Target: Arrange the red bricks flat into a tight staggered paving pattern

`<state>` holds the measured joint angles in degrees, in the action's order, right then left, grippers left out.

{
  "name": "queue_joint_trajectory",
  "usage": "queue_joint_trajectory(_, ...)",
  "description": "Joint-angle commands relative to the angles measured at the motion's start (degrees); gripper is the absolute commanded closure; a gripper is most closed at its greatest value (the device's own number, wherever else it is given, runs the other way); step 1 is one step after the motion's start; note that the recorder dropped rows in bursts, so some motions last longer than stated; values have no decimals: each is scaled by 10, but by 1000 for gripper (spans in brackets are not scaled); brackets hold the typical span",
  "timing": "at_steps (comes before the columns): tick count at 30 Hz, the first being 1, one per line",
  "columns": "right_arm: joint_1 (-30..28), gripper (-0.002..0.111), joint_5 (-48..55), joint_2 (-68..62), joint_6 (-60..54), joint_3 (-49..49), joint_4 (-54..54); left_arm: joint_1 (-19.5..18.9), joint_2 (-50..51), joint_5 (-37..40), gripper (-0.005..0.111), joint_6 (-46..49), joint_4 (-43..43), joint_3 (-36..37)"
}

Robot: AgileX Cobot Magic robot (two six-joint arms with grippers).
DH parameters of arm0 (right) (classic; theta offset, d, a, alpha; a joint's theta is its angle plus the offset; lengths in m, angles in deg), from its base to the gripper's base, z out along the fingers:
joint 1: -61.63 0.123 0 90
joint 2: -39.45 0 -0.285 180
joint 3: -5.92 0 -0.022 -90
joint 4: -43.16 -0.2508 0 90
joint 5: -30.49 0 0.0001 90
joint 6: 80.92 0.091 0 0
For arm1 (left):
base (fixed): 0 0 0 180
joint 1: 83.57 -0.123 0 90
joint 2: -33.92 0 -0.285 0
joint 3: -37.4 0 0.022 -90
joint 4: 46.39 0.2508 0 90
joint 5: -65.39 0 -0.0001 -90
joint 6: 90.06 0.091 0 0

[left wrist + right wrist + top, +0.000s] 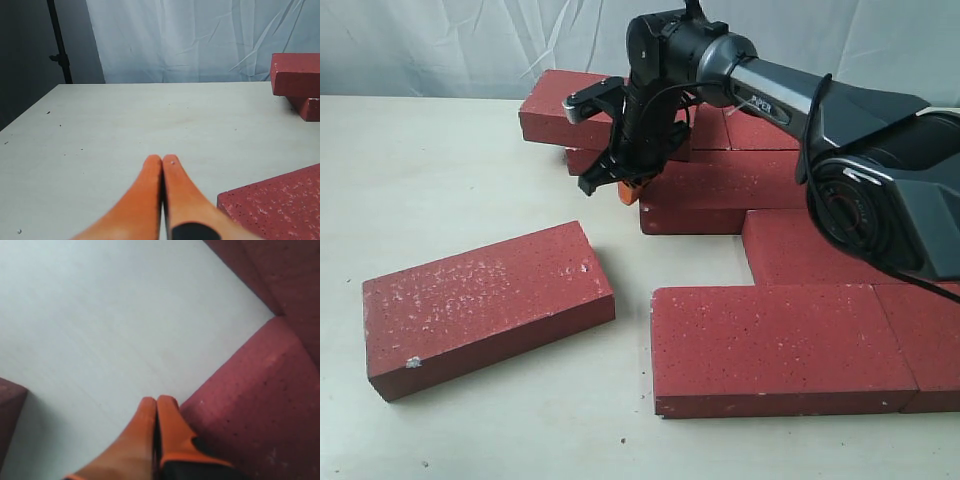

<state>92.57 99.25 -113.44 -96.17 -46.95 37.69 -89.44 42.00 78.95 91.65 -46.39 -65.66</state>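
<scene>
My right gripper (630, 190) is pressed together beside the middle-row brick (720, 188), so I reckon I'm nudging rows tight. The loose brick (485, 305) probably needs pushing in next.

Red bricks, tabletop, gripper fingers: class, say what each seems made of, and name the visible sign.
The red bricks look like fired clay or pigmented concrete: matte, grainy faces with white flecks. The tabletop seems painted or laminated board, pale and smooth; which, I cannot tell. The right gripper has fingers of smooth orange plastic or rubber, slightly glossy.
</scene>
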Motion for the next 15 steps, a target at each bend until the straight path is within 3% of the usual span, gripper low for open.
queue_joint_trajectory(1, -15, 109, 12, 14, -3, 24, 38, 2, -3, -3, 107, -2, 3, 3)
queue_joint_trajectory(9, -23, 109, 10, 26, -7, 38, 31, 2, -3, -3, 107, -2, 3, 3)
queue_joint_trajectory(15, -21, 109, -21, 26, -7, 38, -36, 2, -3, -3, 107, -2, 3, 3)
